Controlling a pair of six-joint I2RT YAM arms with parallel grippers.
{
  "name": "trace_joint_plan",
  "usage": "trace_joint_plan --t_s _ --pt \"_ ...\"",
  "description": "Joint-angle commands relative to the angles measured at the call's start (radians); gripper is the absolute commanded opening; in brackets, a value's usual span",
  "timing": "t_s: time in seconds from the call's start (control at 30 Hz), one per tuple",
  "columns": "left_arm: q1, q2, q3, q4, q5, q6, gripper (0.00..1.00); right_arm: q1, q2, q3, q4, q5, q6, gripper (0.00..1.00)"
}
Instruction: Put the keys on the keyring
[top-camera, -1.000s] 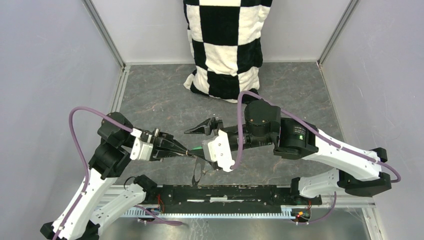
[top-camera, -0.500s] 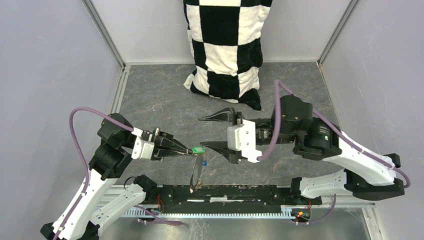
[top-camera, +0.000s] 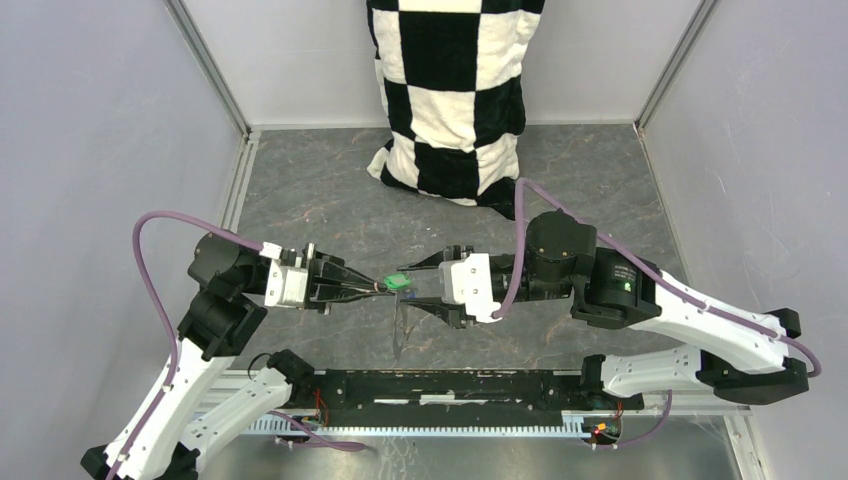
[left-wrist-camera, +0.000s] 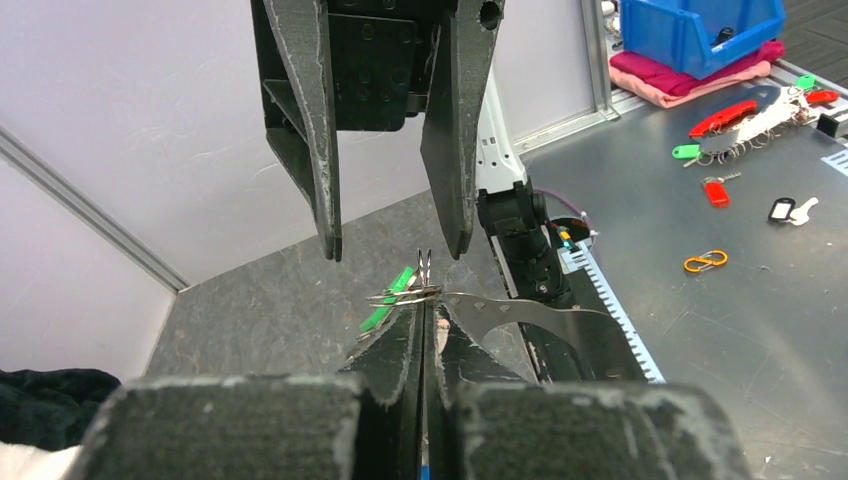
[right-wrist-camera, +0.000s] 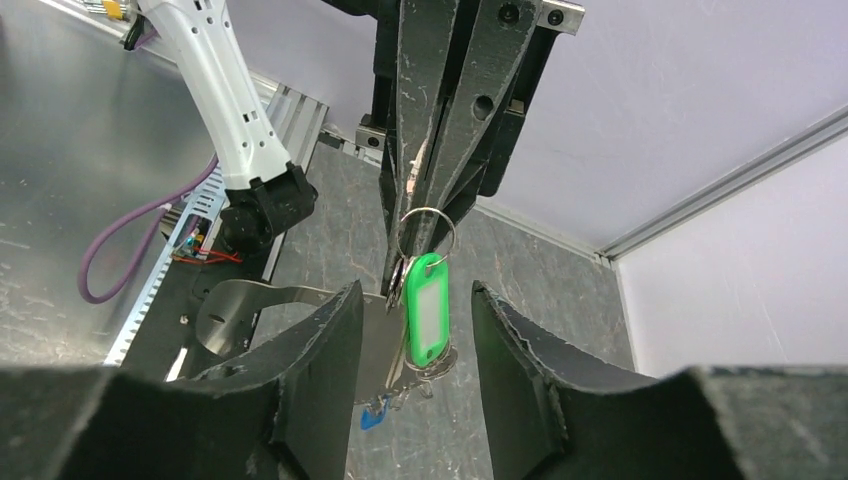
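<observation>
My left gripper (top-camera: 377, 287) is shut on a thin silver ring (right-wrist-camera: 428, 229) of the keyring and holds it above the floor. A green key tag (top-camera: 398, 282) hangs from that ring, and it also shows in the right wrist view (right-wrist-camera: 427, 312). The grey-olive strap (top-camera: 400, 335) dangles below, with a blue key (right-wrist-camera: 375, 415) at its lower part. My right gripper (top-camera: 428, 287) is open, its jaws on either side of the green tag without touching it. In the left wrist view my shut left gripper (left-wrist-camera: 425, 302) pinches the ring (left-wrist-camera: 403, 295). The yellow key is out of view.
A black-and-white checkered cloth (top-camera: 450, 90) stands at the back wall. Grey walls close the cell on both sides. A black rail (top-camera: 450, 385) runs along the near edge. Outside the cell lies a metal bench with a blue bin (left-wrist-camera: 700, 30) and loose key tags (left-wrist-camera: 715, 190).
My right gripper has closed a little and now straddles the green tag. My left gripper has lifted the ring and strap slightly up and away.
</observation>
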Motion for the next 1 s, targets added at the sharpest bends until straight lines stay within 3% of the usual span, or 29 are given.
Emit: trace_joint_plan --t_s 0.0,0.3,0.67,0.97 --pt "-0.001 -0.007 0.008 0.061 -0.033 -0.052 0.02 -0.005 0.008 0.012 0.066 -0.015 0.036 0.48" --pt "-0.001 -0.019 -0.001 0.064 -0.054 -0.049 0.02 -0.005 0.017 0.009 0.075 -0.001 0.051 0.37" --pt "-0.001 -0.024 -0.006 0.059 -0.068 -0.043 0.02 -0.005 0.044 0.033 0.047 0.029 0.058 0.31" --pt "-0.001 -0.04 -0.019 0.047 -0.068 -0.026 0.02 -0.006 0.059 0.06 0.019 0.05 0.044 0.07"
